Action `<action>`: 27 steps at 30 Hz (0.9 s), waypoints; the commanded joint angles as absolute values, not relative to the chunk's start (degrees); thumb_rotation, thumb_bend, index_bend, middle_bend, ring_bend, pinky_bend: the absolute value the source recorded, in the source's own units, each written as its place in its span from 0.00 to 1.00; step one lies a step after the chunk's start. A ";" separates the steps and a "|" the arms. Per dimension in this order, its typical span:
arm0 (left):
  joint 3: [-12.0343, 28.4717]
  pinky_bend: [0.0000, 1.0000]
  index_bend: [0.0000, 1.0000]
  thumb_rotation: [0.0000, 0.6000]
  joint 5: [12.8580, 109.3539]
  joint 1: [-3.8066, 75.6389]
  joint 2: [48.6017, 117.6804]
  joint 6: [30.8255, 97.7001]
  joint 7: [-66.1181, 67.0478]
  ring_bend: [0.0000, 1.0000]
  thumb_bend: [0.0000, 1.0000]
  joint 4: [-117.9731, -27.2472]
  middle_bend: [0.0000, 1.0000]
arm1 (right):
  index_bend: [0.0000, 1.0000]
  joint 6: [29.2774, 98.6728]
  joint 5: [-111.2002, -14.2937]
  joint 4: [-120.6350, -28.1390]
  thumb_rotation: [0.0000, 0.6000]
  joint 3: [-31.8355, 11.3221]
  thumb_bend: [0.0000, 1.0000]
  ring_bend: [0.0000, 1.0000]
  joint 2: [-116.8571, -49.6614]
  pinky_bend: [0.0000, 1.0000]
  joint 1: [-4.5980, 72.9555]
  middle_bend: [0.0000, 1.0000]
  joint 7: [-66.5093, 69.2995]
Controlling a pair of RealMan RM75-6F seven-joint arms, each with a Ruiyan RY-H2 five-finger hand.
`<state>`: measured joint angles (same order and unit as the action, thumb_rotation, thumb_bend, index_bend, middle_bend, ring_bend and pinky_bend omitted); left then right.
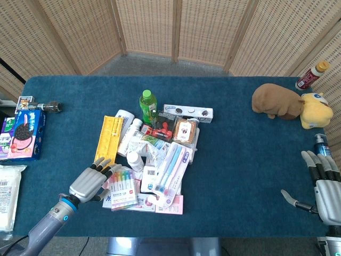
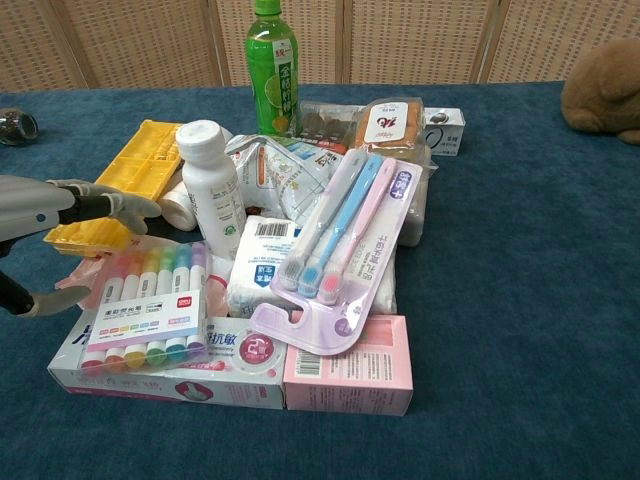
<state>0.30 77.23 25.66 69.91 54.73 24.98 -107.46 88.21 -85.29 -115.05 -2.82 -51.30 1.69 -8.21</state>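
The counter [image 1: 240,138] is covered in dark blue cloth. Beside the highlighter pack [image 2: 148,300], whose pens run pink, orange, yellow, green, blue and purple, lies a yellow tray [image 2: 115,196]. Behind it stands a green bottle [image 2: 272,70]. The left hand [image 1: 91,182] is grey with black fingers. The plush toy [image 1: 274,101] is brown.
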 commanded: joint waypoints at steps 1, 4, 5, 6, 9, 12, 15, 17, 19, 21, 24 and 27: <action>-0.52 0.00 0.00 0.94 77.11 24.80 68.71 55.86 23.70 0.00 0.48 -107.10 0.19 | 0.00 87.56 -85.40 -115.67 0.62 -2.97 0.22 0.00 -51.47 0.00 2.13 0.00 -8.70; -1.25 0.00 0.00 0.94 77.05 24.02 67.64 56.80 22.26 0.00 0.48 -106.45 0.19 | 0.00 87.13 -85.59 -116.36 0.62 -3.19 0.22 0.00 -51.58 0.00 2.53 0.00 -9.29; -1.47 0.00 0.00 0.94 77.09 23.74 67.36 57.14 21.76 0.00 0.48 -106.22 0.19 | 0.00 87.04 -85.62 -116.54 0.62 -3.25 0.22 0.00 -51.62 0.00 2.62 0.00 -9.52; -1.70 0.00 0.00 0.94 77.15 23.44 67.10 57.49 21.22 0.00 0.48 -105.96 0.19 | 0.00 86.94 -85.69 -116.77 0.62 -3.28 0.22 0.00 -51.65 0.00 2.70 0.00 -9.61; -2.36 0.00 0.00 0.94 77.16 22.28 65.93 58.78 18.94 0.00 0.48 -105.23 0.19 | 0.00 86.55 -85.89 -117.42 0.62 -3.34 0.22 0.00 -51.62 0.00 2.93 0.00 -9.56; -2.44 0.00 0.00 0.93 77.86 21.43 65.07 60.24 16.38 0.00 0.48 -105.01 0.19 | 0.00 86.25 -85.94 -117.75 0.62 -3.32 0.22 0.00 -51.55 0.00 3.04 0.00 -9.63; -1.86 0.00 0.00 0.94 80.19 20.54 64.65 63.06 12.61 0.00 0.48 -104.86 0.18 | 0.00 86.05 -86.06 -118.01 0.62 -3.28 0.22 0.00 -51.38 0.00 3.09 0.00 -9.56; -0.89 0.00 0.00 0.94 81.98 19.80 65.11 66.07 9.93 0.00 0.48 -104.34 0.16 | 0.00 85.89 -86.16 -118.06 0.62 -3.16 0.22 0.00 -51.34 0.00 3.07 0.00 -9.24; 0.20 0.00 0.00 0.94 82.56 19.25 65.76 68.50 8.49 0.00 0.48 -103.75 0.11 | 0.00 85.84 -86.27 -118.03 0.62 -3.01 0.22 0.00 -51.26 0.00 2.97 0.00 -8.97; 1.07 0.00 0.00 0.94 81.90 19.21 66.11 69.26 8.43 0.00 0.48 -103.51 0.04 | 0.00 85.88 -86.35 -117.93 0.62 -2.90 0.22 0.00 -51.16 0.00 2.84 0.00 -8.53; 2.61 0.00 0.00 0.94 78.81 20.13 66.44 68.20 10.12 0.00 0.48 -103.64 0.00 | 0.00 85.94 -86.56 -117.69 0.61 -2.72 0.22 0.00 -50.92 0.00 2.63 0.00 -7.60; 4.14 0.00 0.00 0.92 74.90 21.37 67.13 66.83 13.39 0.00 0.48 -104.18 0.00 | 0.00 85.73 -87.10 -117.57 0.62 -2.42 0.22 0.00 -50.69 0.00 2.55 0.00 -6.52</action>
<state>2.80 77.46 20.44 66.49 67.98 11.20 -103.89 85.82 -86.91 -117.61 -2.55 -50.80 2.59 -6.82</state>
